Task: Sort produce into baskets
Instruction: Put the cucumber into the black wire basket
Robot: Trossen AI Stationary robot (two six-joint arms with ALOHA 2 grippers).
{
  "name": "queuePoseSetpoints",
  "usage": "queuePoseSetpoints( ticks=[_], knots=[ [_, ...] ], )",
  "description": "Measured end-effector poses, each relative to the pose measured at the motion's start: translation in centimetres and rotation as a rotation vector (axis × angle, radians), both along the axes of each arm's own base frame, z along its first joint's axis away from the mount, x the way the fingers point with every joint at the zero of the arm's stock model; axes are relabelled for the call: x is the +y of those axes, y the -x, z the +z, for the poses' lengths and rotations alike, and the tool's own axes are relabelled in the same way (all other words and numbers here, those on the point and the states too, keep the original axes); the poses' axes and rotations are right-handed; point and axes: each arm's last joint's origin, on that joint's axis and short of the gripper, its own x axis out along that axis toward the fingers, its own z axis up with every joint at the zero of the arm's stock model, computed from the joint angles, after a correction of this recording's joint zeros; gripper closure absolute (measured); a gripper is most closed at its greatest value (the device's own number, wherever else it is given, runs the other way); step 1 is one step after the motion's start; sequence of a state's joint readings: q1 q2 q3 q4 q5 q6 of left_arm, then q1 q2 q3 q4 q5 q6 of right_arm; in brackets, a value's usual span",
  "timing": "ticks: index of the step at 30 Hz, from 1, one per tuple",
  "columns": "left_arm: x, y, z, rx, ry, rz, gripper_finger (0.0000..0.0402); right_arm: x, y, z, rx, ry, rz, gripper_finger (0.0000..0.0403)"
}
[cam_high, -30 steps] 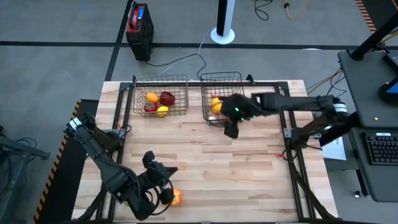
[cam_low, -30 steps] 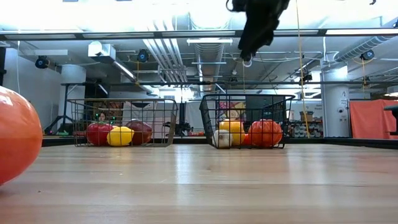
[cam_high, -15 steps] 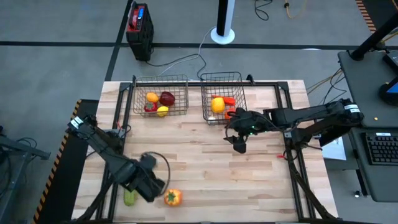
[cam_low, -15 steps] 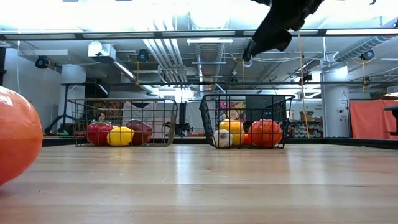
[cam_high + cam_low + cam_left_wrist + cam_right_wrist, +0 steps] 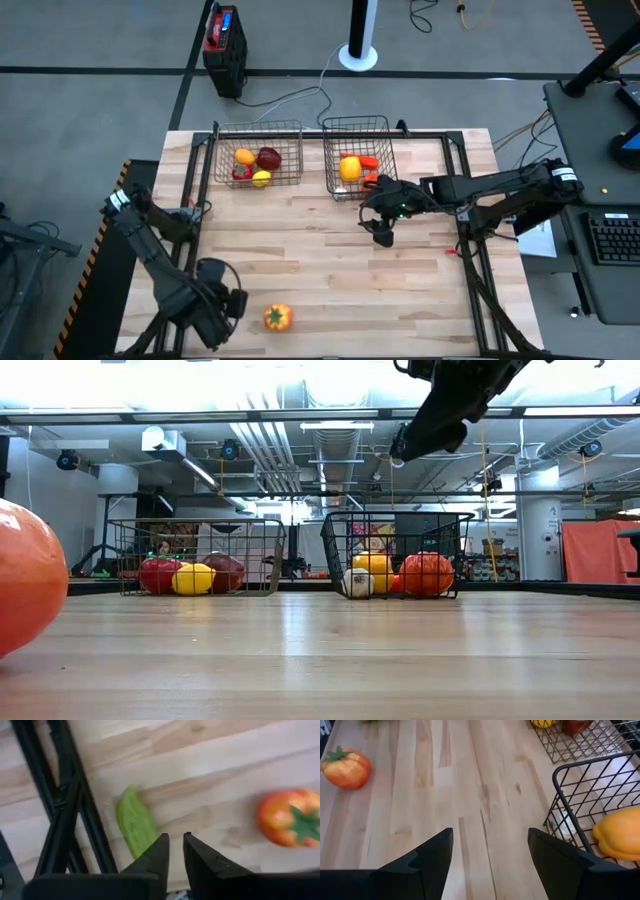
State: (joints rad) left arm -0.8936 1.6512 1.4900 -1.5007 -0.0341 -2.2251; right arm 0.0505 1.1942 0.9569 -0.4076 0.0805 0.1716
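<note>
The wooden worktop [image 5: 330, 260] carries two wire baskets at its far edge. The left basket [image 5: 258, 160] holds red, orange and yellow pieces; the right basket [image 5: 357, 160] holds a yellow pepper [image 5: 619, 831] and orange pieces. The left hand [image 5: 175, 842], nearly closed and empty, is held above a green cucumber [image 5: 135, 822] beside the frame, near an orange pepper [image 5: 278, 318]. The right hand [image 5: 490, 842], spread and empty, is held just before the right basket.
</note>
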Motion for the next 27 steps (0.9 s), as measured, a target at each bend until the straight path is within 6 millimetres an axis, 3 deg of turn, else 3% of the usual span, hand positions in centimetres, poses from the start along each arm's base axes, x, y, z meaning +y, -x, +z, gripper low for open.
queuePoseSetpoints(
  ticks=[4, 10, 15, 27],
  knots=[
    [0.1, 0.6, -1.6, 0.047, -0.03, 0.063, 0.0318, 0.0, 0.0, 0.0, 0.0, 0.004, 0.003, 0.0154],
    [0.0, 0.9, -4.4, 0.19, 0.074, 0.1, 0.023, 0.0, 0.0, 0.0, 0.0, 0.004, 0.004, 0.0154],
    [0.3, 1.1, -6.4, 0.161, 0.042, 0.132, 0.0175, 0.0, 0.0, 0.0, -0.002, 0.008, 0.008, 0.0154],
    [1.7, 2.1, -10.4, 0.228, 0.006, 0.144, 0.0162, 0.0, 0.0, 0.0, 0.0, 0.019, 0.018, 0.0154]
  ],
)
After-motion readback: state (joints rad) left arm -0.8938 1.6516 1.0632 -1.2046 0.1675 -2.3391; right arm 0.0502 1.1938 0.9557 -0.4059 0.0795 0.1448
